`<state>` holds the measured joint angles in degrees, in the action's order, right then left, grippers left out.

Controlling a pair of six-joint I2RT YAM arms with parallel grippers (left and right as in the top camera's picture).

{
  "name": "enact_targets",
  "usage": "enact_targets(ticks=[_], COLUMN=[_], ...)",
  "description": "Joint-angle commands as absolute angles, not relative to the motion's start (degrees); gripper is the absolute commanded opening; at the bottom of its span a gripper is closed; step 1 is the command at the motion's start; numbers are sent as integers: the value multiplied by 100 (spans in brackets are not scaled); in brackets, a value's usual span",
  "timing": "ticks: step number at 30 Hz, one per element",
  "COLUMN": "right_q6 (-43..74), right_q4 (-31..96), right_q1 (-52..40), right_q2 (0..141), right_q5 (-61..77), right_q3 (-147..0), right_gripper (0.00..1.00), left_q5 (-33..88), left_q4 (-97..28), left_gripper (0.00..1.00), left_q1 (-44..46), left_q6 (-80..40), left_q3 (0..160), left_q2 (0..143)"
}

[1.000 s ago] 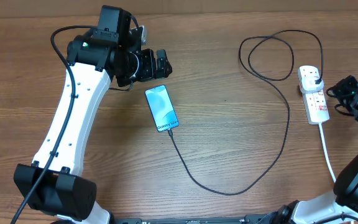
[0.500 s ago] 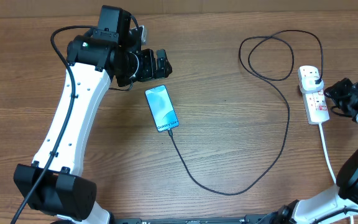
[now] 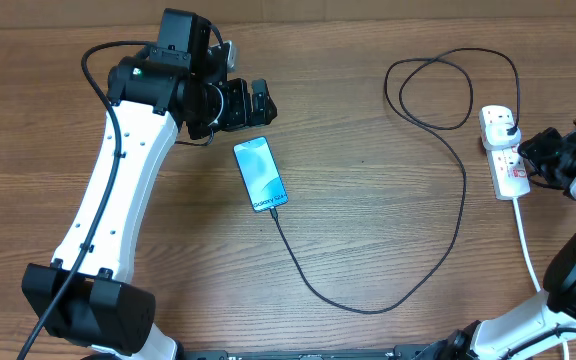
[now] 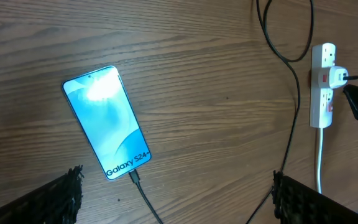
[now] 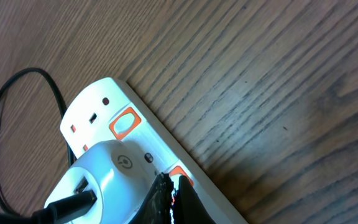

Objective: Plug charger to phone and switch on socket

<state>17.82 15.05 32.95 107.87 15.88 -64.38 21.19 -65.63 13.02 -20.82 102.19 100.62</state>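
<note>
Right wrist: right tool [image 5: 171, 200], pressed together, sits at a switch [image 5: 181, 175] on the socket [image 5: 95, 109] (left tool [image 4: 179, 202] spread near phone [image 4: 107, 121]).

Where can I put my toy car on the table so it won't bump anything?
The biggest bare patch of table lies between the phone and the long curve of the charger cable. Another sits between that cable and the white cord. It's crowded at the right edge, where the right end effector sits at the power strip.
</note>
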Motion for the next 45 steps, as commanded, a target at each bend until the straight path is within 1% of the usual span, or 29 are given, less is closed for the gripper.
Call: enact_targets(ticks=[1, 19, 24, 29, 39, 45], right_q6=[1778, 1758, 1756, 1581, 1474, 1500], right_q4=[1441, 1295, 1505, 1734, 2132, 2119], right_q1=[3262, 2853, 2853, 2836, 2571, 2585], right_q2=[10956, 11083, 11083, 11083, 11083, 11083], right_q5=[1682, 1704, 1846, 2303, 2303, 2064], right_q3=[-6495, -6495, -6495, -6493, -6488, -6497], right_gripper=[4, 4, 4, 4, 4, 4], left_q5=[2141, 2141, 2141, 2141, 2141, 2141], left_q4=[-6578, -6578, -6578, -6578, -6578, -6578], left_gripper=[100, 100, 100, 100, 100, 100], left_q1=[1278, 1278, 1278, 1278, 1278, 1278], left_q6=[-2097, -2099, -2099, -2099, -2099, -2099], left_q3=[10302, 10302, 10302, 10302, 10302, 10302], left_q2=[10049, 10049, 10049, 10049, 10049, 10049])
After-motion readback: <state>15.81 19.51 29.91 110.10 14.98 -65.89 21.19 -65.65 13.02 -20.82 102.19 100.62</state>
